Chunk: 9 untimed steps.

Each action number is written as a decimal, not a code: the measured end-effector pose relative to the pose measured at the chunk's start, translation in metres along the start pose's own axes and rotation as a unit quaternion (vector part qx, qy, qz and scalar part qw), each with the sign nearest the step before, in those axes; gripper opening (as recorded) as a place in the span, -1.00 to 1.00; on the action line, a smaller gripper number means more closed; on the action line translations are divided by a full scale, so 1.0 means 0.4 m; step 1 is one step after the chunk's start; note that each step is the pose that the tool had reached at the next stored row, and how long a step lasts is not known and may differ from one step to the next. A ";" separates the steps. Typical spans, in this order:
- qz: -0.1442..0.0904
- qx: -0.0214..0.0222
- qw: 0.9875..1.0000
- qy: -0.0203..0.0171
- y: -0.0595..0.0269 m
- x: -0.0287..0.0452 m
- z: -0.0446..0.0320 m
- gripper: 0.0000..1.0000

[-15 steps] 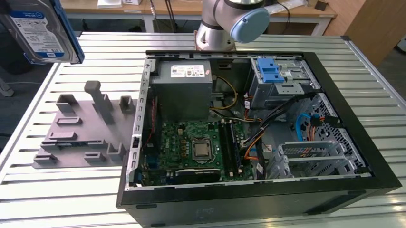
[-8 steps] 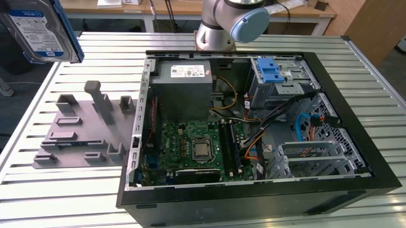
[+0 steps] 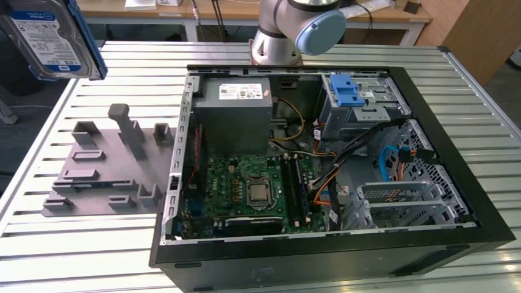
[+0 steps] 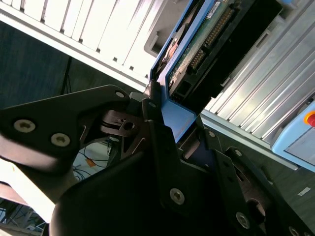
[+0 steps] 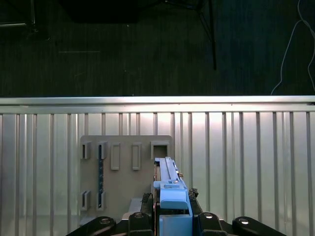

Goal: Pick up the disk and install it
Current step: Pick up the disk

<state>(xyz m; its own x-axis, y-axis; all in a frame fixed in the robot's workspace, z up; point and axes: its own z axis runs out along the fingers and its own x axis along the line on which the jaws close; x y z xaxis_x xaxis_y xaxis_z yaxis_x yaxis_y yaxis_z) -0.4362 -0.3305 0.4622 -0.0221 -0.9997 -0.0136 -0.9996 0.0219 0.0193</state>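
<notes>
- since installing it means carrying it over to the machine, holds the disk (image 3: 50, 38) in the air at the upper left of the exterior view, label toward the camera, well apart from the slatted table (image 3: 97, 256) below.
- grips it from the sides: in the second wrist view, gripper (image 4: 174, 113) closed on the disk, fingers (image 4: 155, 132) pressed against the blue rail (image 4: 179, 120), circuit-board face and connector pointing to the upper right of the frame. probably taken this way to leave the flat faces and the connector end free.
- in the first wrist view, shows the disk edge-on at lower centre, standing upright between the closed fingers.
- just beyond it in that same view, and at the left of the exterior view, lies the grey fixture plate (image 3: 89, 183), flat on the table, its posts and slots upright; by the look of them, made to stand parts on edge so they can be pinched from the sides.
- at centre and right of the exterior view, rests the computer case (image 3: 326, 253), on its side with the panel off, so the inside faces up and can be reached from above.
- inside, at the case's upper right, sits the drive cage (image 3: 374, 97) with its blue latch, beside the grey power supply box (image 3: 232, 116); well apart from the disk, so the install not yet done.
</notes>
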 end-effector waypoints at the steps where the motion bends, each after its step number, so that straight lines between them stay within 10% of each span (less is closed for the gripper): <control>1: 0.000 0.000 1.000 0.000 0.000 0.000 -0.001 -0.26; 9: 0.000 0.000 1.000 0.000 0.000 0.000 -0.005 -0.26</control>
<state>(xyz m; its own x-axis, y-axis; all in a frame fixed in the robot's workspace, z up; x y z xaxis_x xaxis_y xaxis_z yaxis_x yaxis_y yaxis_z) -0.4362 -0.3305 0.4643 -0.0221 -0.9997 -0.0138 -0.9996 0.0219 0.0193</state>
